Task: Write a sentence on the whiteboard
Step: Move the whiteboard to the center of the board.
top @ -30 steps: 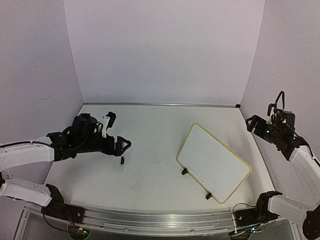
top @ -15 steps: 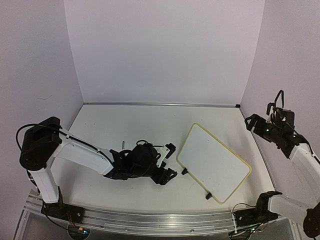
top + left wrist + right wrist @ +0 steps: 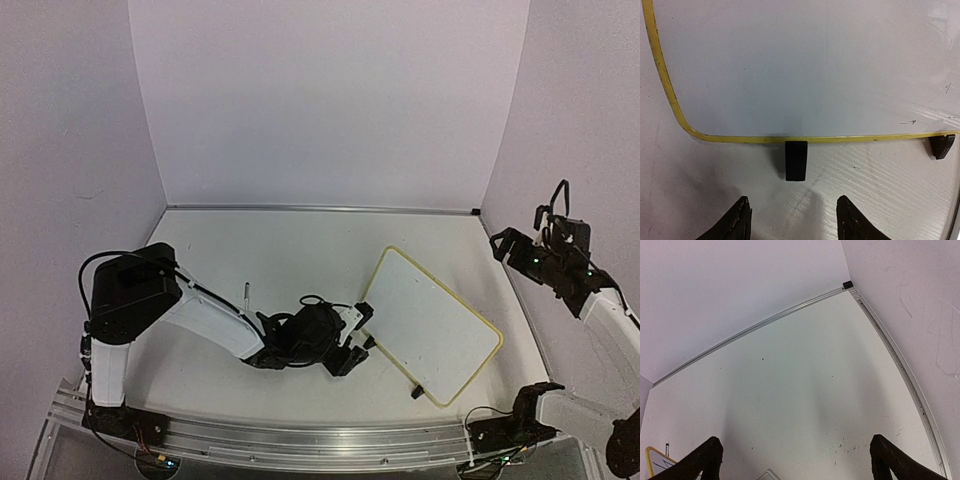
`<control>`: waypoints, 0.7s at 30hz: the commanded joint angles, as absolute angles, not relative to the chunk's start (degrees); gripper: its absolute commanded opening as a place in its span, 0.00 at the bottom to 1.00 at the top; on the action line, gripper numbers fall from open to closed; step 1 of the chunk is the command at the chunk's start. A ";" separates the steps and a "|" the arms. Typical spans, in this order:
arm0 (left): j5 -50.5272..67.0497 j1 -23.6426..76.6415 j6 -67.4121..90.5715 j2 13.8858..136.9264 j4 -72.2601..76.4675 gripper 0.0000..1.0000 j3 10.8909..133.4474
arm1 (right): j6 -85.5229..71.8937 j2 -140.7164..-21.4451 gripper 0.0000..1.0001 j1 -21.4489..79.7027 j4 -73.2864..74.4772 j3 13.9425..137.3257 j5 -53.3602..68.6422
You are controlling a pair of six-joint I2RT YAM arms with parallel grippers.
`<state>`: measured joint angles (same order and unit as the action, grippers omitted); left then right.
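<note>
Top external view: the whiteboard (image 3: 430, 322) lies askew on the tabletop (image 3: 280, 250), right of centre. The left hand (image 3: 356, 338) sits low just beside the board's left edge, by a black clip foot (image 3: 369, 342). The right hand (image 3: 508, 245) hangs raised near the right wall, well apart from the board.

Left wrist view: its fingers (image 3: 738, 223) stand apart, pointing at the clip foot under the yellow frame (image 3: 670, 95).

Right wrist view: its fingers (image 3: 700, 460) are spread wide above the tabletop.

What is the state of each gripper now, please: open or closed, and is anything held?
Left gripper: open, holding nothing, facing a black foot of the whiteboard.
Right gripper: open wide, holding nothing.
</note>
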<state>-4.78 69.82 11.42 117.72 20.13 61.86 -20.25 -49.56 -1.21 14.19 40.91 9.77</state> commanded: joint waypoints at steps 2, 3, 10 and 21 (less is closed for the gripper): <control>-6.25 70.06 9.01 120.69 22.93 0.54 66.76 | -20.71 -49.62 0.98 -1.24 13.71 43.51 9.93; -6.11 70.11 8.78 121.23 22.73 0.53 67.46 | -20.78 -49.70 0.98 -1.28 13.71 43.51 9.91; -6.09 70.15 8.40 124.12 22.56 0.45 70.04 | -20.73 -49.63 0.98 -1.24 13.71 43.51 9.80; -8.78 70.98 7.22 126.83 20.57 0.35 73.17 | -20.92 -49.57 0.98 -1.26 13.71 43.34 9.50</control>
<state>-6.69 70.41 8.34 125.72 20.87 70.15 -20.51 -49.56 -1.21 14.23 41.15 9.76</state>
